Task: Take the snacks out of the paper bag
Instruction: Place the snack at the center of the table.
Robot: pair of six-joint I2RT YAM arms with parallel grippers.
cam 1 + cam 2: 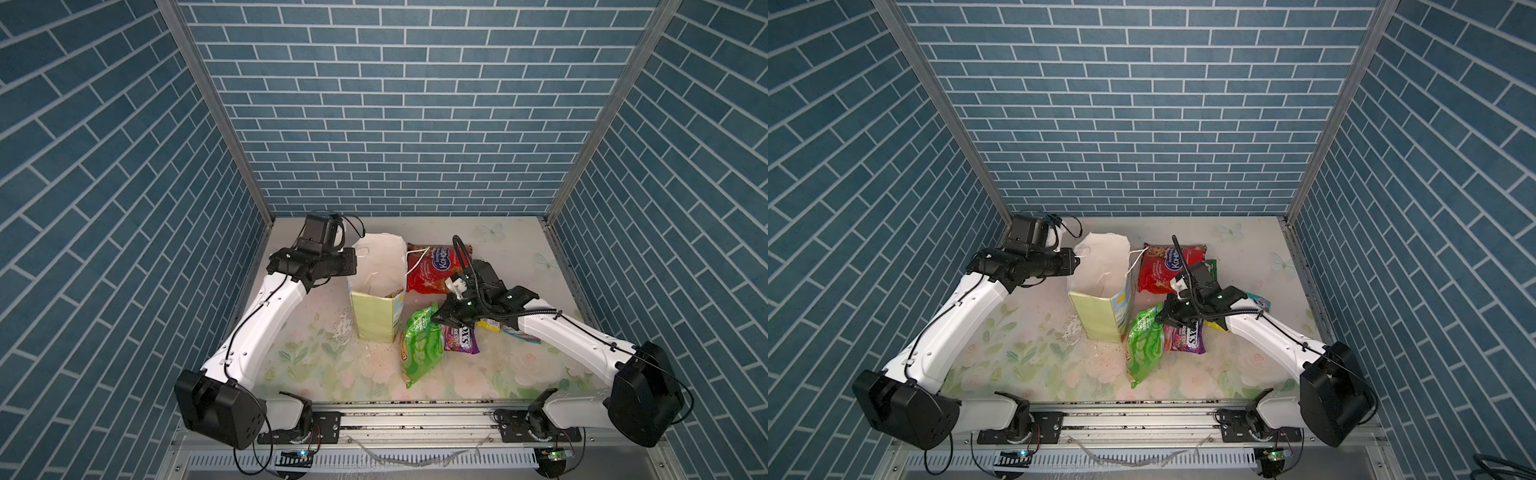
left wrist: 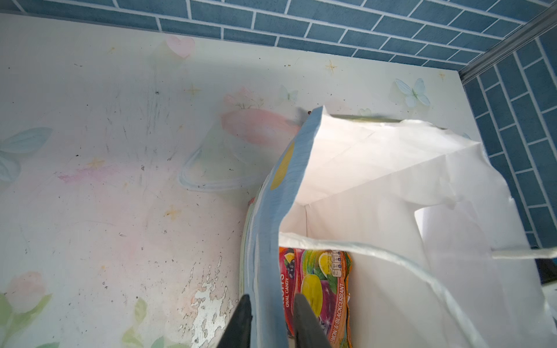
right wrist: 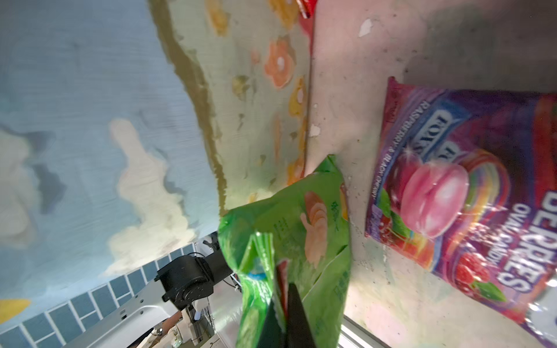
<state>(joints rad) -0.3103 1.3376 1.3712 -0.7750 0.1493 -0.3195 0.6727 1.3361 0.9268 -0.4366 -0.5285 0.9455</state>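
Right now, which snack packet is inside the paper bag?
The orange fruit candy packet, down in the paper bag. Green packet is outside, in the right gripper; purple packet and red packet are outside, on the table.

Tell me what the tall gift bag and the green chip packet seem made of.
The tall pale green gift bag looks like matte paper: sharp creases, ragged white rim. The green chip packet is probably glossy plastic film: crinkled, catching glare.

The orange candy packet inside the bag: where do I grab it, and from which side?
Pinch its upper edge, coming down into the open bag. The orange packet seems to stand on end against the wall the left gripper clamps, so only that edge is free; the walls block any sideways approach. A cord handle crosses above it.
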